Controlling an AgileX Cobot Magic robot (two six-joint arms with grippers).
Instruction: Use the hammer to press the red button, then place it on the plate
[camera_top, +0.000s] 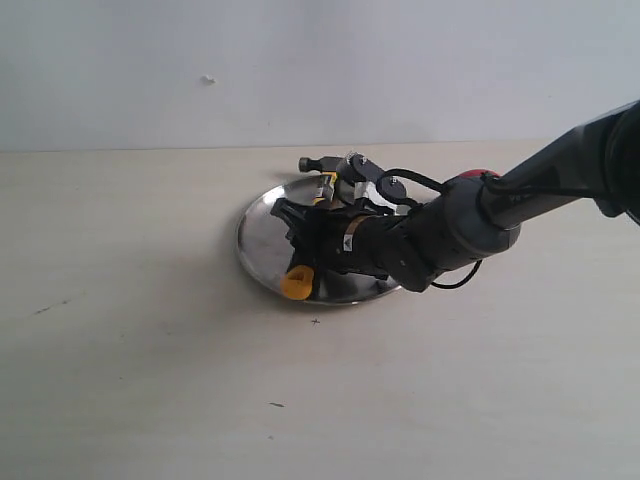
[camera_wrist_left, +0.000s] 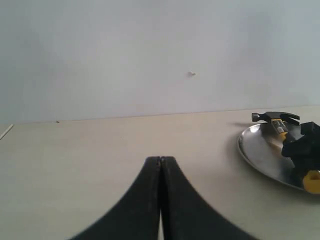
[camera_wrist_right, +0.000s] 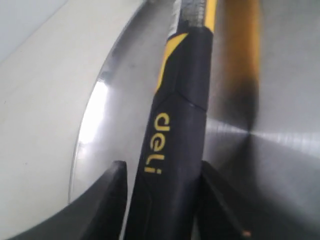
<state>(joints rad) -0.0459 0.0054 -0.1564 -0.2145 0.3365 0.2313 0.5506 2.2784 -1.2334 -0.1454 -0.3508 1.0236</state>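
Observation:
The hammer (camera_top: 297, 283) lies across the plate (camera_top: 262, 235), its dark head at the far rim and its yellow end at the near rim. My right gripper (camera_top: 300, 238) is low over the plate and straddles the black handle (camera_wrist_right: 175, 135). Its jaws stand slightly apart, and a thin gap shows between one finger (camera_wrist_right: 107, 195) and the handle. Only a sliver of the red button (camera_top: 478, 176) shows behind the right arm. My left gripper (camera_wrist_left: 160, 161) is shut on nothing, over bare table to the left of the plate (camera_wrist_left: 260, 147). The left wrist view also catches the hammer head (camera_wrist_left: 275, 118).
A pale wall rises behind the light table (camera_top: 130, 330). A few small dark specks (camera_top: 276, 405) mark the tabletop in front of the plate.

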